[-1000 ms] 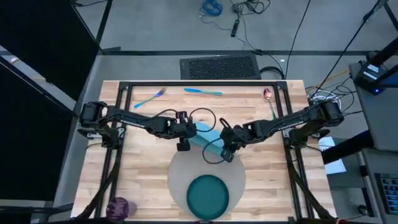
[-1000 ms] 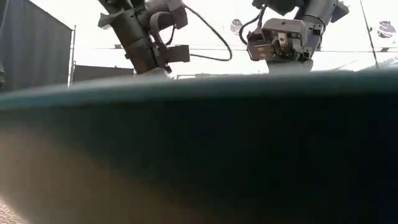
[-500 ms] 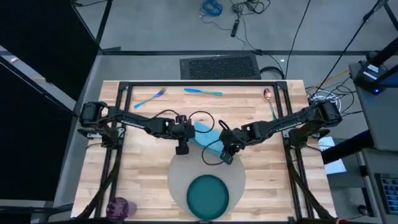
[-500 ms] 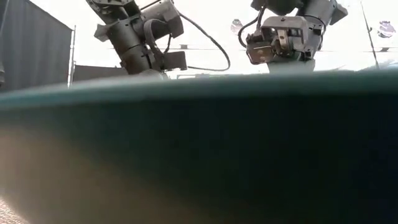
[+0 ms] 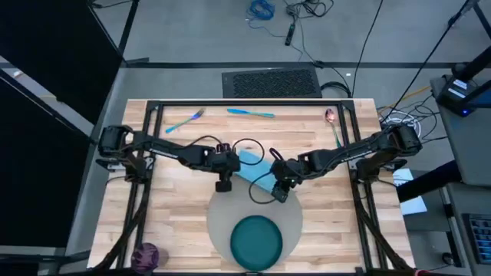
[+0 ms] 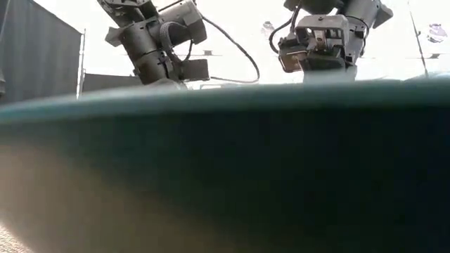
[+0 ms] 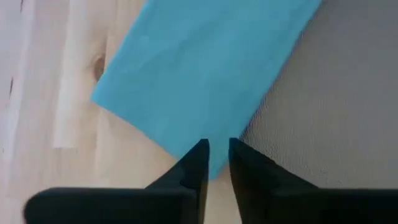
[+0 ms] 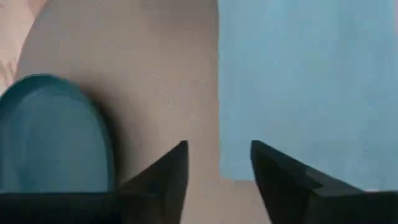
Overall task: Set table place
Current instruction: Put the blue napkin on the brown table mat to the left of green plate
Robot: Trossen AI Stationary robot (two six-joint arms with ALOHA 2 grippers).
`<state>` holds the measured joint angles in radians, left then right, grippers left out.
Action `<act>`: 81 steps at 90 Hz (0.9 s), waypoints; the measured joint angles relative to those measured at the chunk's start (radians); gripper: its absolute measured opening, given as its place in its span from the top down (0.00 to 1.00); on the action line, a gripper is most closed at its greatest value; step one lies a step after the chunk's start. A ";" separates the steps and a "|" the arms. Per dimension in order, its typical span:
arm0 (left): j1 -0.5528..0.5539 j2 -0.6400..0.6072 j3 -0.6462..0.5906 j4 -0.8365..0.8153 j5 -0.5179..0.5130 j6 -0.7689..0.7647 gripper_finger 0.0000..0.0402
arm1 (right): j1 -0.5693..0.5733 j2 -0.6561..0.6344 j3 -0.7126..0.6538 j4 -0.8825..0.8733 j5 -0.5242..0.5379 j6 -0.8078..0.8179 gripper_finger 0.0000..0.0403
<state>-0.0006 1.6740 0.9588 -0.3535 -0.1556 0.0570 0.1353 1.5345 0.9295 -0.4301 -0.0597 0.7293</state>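
Note:
The light blue napkin (image 5: pixel 255 165) lies flat, partly on the table (image 5: pixel 176 207) and partly on the far rim of the round grey mat (image 5: pixel 222 218). The teal plate (image 5: pixel 257 239) sits on the mat's near half. My left gripper (image 5: pixel 224 186) points down over one napkin corner (image 7: pixel 214 174), its fingers a narrow gap apart. My right gripper (image 5: pixel 279 193) stands open over the napkin's other near corner (image 8: pixel 225 174), one finger above the mat, one above the cloth. The purple cup (image 5: pixel 146 254) stands at the near left corner. My left gripper has its fingertips (image 7: pixel 198 155) on either side of the napkin's corner, coming from above. Whether they touch the cloth I cannot tell; the napkin lies flat and unwrinkled.
A blue-handled fork (image 5: pixel 184 120), knife (image 5: pixel 250 113) and a spoon (image 5: pixel 331 123) lie along the far edge. In the low view the plate's rim (image 6: pixel 225 161) fills the foreground and hides the tabletop. Bare wood lies left and right of the mat.
My left gripper has shifted a little toward the table's left and near edge and turned slightly. The napkin's near part, raised before, now lies flat; the mat and plate have stayed where they were.

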 joint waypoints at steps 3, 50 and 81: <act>0.000 0.000 0.002 -0.010 -0.006 0.001 0.82 | -0.004 0.000 0.000 0.000 0.001 -0.012 0.52; 0.168 -0.001 0.173 -0.088 0.085 0.159 0.78 | -0.151 -0.155 0.101 -0.451 0.121 -0.197 0.51; 0.380 0.039 0.175 -0.072 0.367 0.187 0.78 | -0.156 -0.315 0.091 -0.534 0.120 -0.230 0.52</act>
<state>0.3794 1.7128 1.1343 -0.4254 0.2110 0.2437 -0.0204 1.2190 1.0209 -0.9637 0.0602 0.4989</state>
